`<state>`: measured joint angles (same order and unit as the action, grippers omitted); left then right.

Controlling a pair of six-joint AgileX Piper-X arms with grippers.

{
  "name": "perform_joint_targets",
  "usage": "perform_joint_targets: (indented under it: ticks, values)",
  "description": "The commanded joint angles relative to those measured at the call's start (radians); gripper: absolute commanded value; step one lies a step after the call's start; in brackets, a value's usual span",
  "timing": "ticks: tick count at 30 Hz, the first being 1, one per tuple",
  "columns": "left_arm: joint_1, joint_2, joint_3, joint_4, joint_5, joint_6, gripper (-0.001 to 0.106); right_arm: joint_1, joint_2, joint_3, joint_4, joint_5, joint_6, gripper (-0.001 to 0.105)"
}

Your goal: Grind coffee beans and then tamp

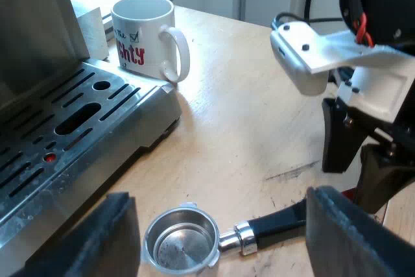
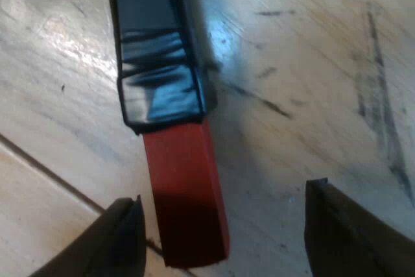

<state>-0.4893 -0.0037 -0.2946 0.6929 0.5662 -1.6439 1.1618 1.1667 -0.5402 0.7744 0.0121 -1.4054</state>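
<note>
The metal holder (image 1: 181,243) lies loose on the wooden table beside the espresso machine's drip tray (image 1: 65,128), its basket empty and facing up. My left gripper (image 1: 224,238) hangs open just above it, one finger on either side of the basket and the handle's neck. The dark handle (image 1: 279,220) runs off toward my right gripper (image 1: 363,160), which stands low over the handle's far end. In the right wrist view the handle's red end (image 2: 187,189) lies on the table between the open fingers of my right gripper (image 2: 224,241), untouched by them.
A white mug (image 1: 144,37) with red lettering stands on the table against the drip tray's far corner. The wooden table (image 1: 259,115) stretches bare between mug and holder. A seam in the tabletop (image 2: 45,173) runs under the red end.
</note>
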Motion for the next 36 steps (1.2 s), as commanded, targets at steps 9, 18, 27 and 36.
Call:
perform_joint_targets:
  ticks: [9, 18, 27, 36]
  values:
    - [-0.006, -0.018, -0.002, -0.010, 0.012, -0.005, 0.058, -0.005, -0.008, -0.091, 0.186, -0.003, -0.003, 0.055]
    - [-0.006, -0.018, -0.002, -0.010, 0.012, -0.005, 0.058, -0.005, -0.052, -0.171, 0.284, -0.003, -0.003, 0.055]
    - [-0.006, -0.018, -0.002, -0.013, 0.012, -0.005, 0.058, -0.005, -0.148, -0.229, 0.277, 0.024, -0.006, 0.055]
    - [-0.006, -0.018, -0.002, -0.017, 0.012, -0.005, 0.058, -0.005, -0.277, -0.248, 0.122, 0.084, -0.026, 0.055]
